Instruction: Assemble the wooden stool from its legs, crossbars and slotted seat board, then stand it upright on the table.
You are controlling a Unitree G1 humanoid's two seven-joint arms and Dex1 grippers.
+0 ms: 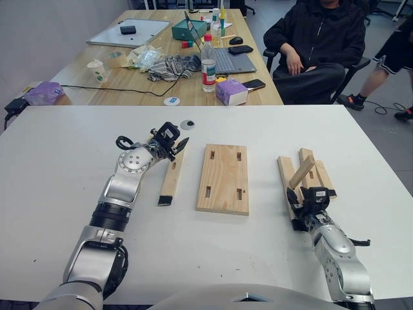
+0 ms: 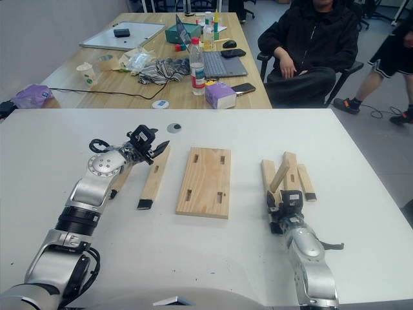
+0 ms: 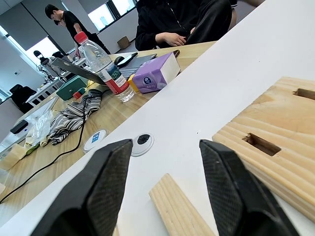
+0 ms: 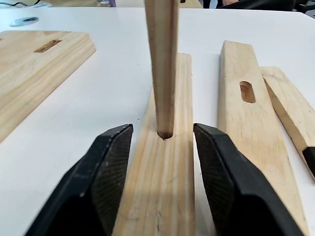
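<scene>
Left eye view: a white table (image 1: 64,148) fills the lower frame, with the slotted seat board (image 1: 222,179) lying flat at its centre. Just left of the board, the left gripper (image 1: 179,147) hangs partly open over the far end of a leg (image 1: 170,182). At lower right, the right gripper (image 1: 304,195) is parted astride a second leg (image 4: 167,167), where a crossbar (image 1: 301,171) stands tilted. Across the upper frame, a wooden table (image 1: 122,84) carries a bottle (image 1: 208,62) and a laptop (image 1: 226,58).
</scene>
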